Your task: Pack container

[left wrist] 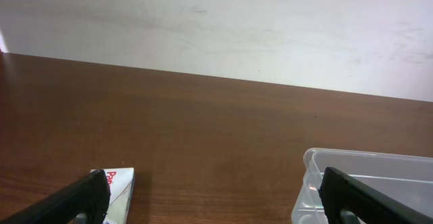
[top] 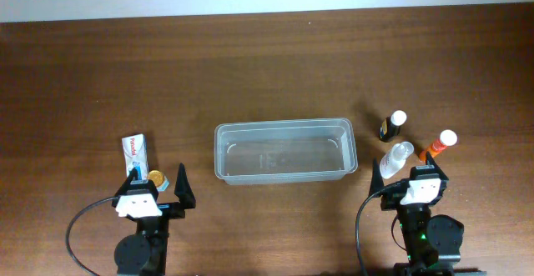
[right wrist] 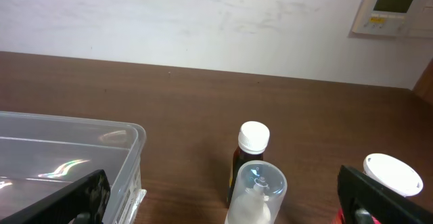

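The clear plastic container (top: 284, 151) sits empty at the table's middle; it also shows in the left wrist view (left wrist: 369, 183) and the right wrist view (right wrist: 67, 160). A white medicine box (top: 133, 153) lies at the left, its end in the left wrist view (left wrist: 120, 187). A gold-capped small item (top: 155, 178) lies by my left gripper (top: 156, 184), which is open and empty. At the right stand a dark bottle with white cap (top: 390, 125), a clear spray bottle (top: 395, 159) and an orange bottle with white cap (top: 440, 145). My right gripper (top: 416, 180) is open, the spray bottle (right wrist: 256, 193) just ahead between its fingers.
A brown wooden table (top: 250, 67) runs back to a white wall (left wrist: 216, 28). A wall control panel (right wrist: 392, 6) hangs at the far right. The dark bottle (right wrist: 249, 158) stands behind the spray bottle; the orange bottle's cap (right wrist: 392, 175) is by the right finger.
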You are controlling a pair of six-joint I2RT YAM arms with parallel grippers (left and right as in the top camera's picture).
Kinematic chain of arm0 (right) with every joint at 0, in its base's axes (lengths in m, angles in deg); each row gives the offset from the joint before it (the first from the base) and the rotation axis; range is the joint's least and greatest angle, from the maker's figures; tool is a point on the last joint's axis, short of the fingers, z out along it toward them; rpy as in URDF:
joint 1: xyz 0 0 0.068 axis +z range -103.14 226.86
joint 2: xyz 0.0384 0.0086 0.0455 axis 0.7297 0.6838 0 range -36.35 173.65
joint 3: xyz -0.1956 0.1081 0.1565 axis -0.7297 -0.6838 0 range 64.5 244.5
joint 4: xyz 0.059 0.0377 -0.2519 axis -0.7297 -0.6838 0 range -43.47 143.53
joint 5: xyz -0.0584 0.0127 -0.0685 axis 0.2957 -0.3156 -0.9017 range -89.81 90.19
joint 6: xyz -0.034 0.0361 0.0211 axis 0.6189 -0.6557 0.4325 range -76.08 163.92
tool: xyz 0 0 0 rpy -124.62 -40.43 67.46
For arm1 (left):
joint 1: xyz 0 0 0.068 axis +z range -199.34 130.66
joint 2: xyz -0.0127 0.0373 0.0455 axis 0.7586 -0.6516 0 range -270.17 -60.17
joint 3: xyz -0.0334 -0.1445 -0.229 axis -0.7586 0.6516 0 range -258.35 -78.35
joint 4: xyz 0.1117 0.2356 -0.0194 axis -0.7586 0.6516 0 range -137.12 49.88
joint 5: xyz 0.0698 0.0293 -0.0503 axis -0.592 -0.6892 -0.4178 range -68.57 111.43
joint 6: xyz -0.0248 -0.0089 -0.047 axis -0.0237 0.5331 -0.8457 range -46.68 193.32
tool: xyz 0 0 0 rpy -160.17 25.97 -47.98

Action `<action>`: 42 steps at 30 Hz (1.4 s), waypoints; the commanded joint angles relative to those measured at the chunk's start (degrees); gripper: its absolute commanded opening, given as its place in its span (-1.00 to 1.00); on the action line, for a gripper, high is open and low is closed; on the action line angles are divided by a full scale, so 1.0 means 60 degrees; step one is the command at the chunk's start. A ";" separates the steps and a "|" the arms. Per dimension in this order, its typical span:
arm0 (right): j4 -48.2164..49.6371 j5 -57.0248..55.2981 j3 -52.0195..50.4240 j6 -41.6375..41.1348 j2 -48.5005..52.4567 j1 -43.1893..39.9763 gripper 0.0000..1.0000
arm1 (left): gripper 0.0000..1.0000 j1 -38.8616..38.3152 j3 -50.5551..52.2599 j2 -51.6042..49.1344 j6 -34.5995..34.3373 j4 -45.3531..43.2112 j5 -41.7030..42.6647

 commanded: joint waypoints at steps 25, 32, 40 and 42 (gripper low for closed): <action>-0.0036 0.0055 -0.0055 -0.0211 -0.0044 0.0058 0.97 | 0.99 -0.0040 0.0062 0.0066 0.0018 -0.0025 0.0106; -0.0357 0.0047 0.0372 -0.1519 0.0040 0.0058 0.97 | 0.99 -0.0040 -0.0535 -0.0055 0.0015 0.0463 0.0288; -0.3173 -0.0382 0.4262 -0.1519 0.3413 0.0047 0.97 | 0.99 -0.0040 -0.4521 -0.3330 0.0018 0.2994 0.0321; -0.4623 -0.0372 0.5854 -0.1519 0.5235 0.0047 0.97 | 0.99 -0.0040 -0.5792 -0.4892 0.0015 0.4080 0.0361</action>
